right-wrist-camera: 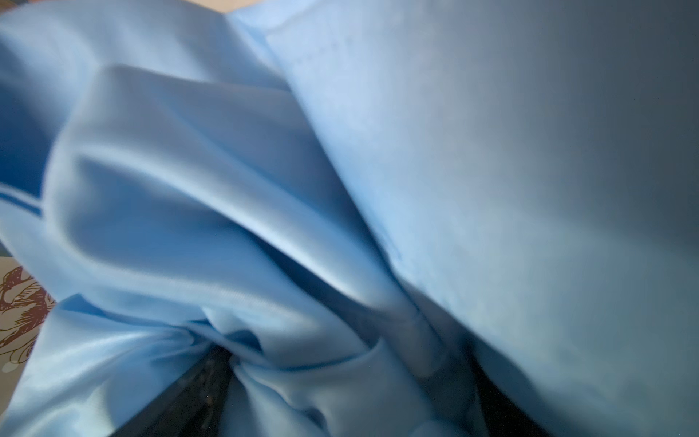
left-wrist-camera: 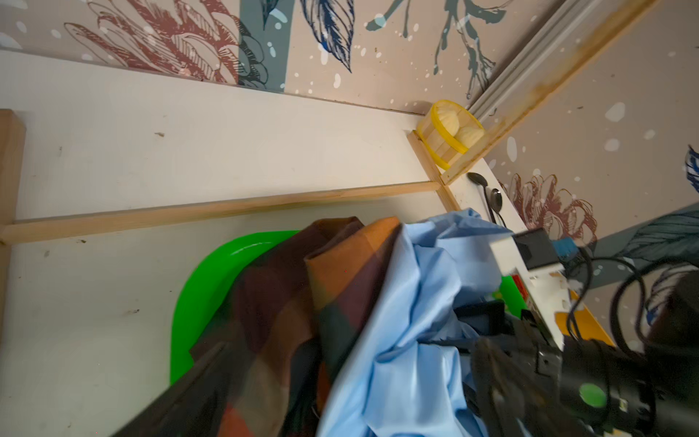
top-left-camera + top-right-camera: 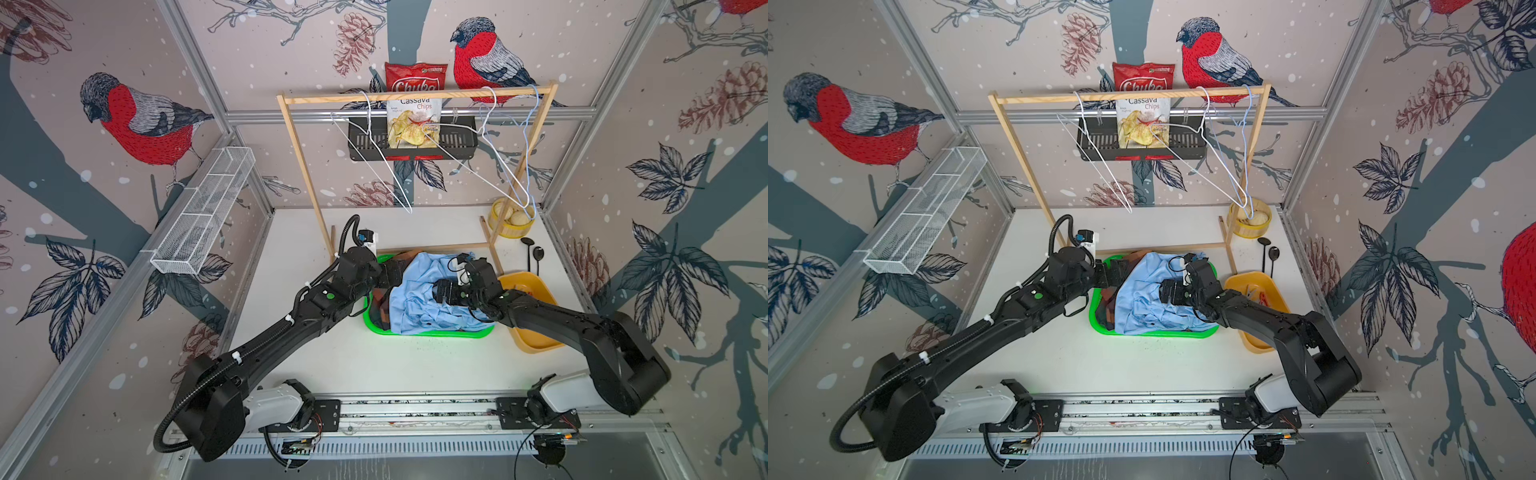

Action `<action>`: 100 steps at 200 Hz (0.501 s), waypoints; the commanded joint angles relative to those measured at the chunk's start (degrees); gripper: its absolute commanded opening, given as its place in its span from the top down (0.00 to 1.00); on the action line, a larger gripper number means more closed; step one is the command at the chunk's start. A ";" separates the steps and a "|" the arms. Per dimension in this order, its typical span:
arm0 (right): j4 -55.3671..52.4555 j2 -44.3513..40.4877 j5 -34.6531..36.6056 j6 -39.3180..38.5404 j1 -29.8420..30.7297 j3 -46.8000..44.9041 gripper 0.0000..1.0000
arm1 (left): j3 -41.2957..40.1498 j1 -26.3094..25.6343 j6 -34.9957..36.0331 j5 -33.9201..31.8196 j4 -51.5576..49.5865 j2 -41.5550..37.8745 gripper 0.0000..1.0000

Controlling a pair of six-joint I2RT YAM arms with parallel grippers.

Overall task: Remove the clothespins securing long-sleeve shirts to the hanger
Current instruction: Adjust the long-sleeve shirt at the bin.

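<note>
Both pincers are spread: left gripper (image 3: pixel 388 275) at the plaid, right gripper (image 3: pixel 438 291) in the blue of the shirts (image 3: pixel 419 307) heaped in the green tray (image 3: pixel 376 328). A red clothespin (image 3: pixel 1263 297) lies in the yellow tray (image 3: pixel 1250 343), right. I fear cloth snagging a finger drags the heap out.

Blurred blue shirt (image 1: pixel 340 189) fills the right wrist view and covers most of the plaid shirt (image 3: pixel 381 305). The right arm (image 3: pixel 552 320) hides part of the bin (image 3: pixel 538 286); its contents are too small to tell.
</note>
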 commanded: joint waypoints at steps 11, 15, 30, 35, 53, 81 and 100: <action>-2.07 4.08 -4.10 1.26 0.48 -1.18 0.00 | 3.00 4.75 -1.32 6.90 4.15 5.27 0.03; -1.68 4.70 -4.10 1.26 0.52 -1.35 0.00 | 3.55 4.90 -1.00 6.86 3.78 6.13 0.03; -1.50 7.26 -4.98 1.39 0.38 -1.17 0.01 | 5.59 5.46 -0.18 7.78 3.70 9.31 0.04; -1.26 7.82 -5.42 1.37 0.43 -1.15 0.01 | 6.11 5.60 0.09 8.26 3.79 10.29 0.03; -0.70 8.45 -5.75 0.85 0.89 -1.40 0.01 | 8.87 6.02 1.82 9.31 3.92 13.96 0.04; -1.00 7.84 -5.44 0.14 0.98 -1.94 0.01 | 14.03 7.78 3.93 12.48 1.75 19.82 0.04; -1.67 7.53 -4.77 -0.36 1.09 -2.44 0.01 | 17.82 7.91 6.74 16.18 0.59 23.86 0.04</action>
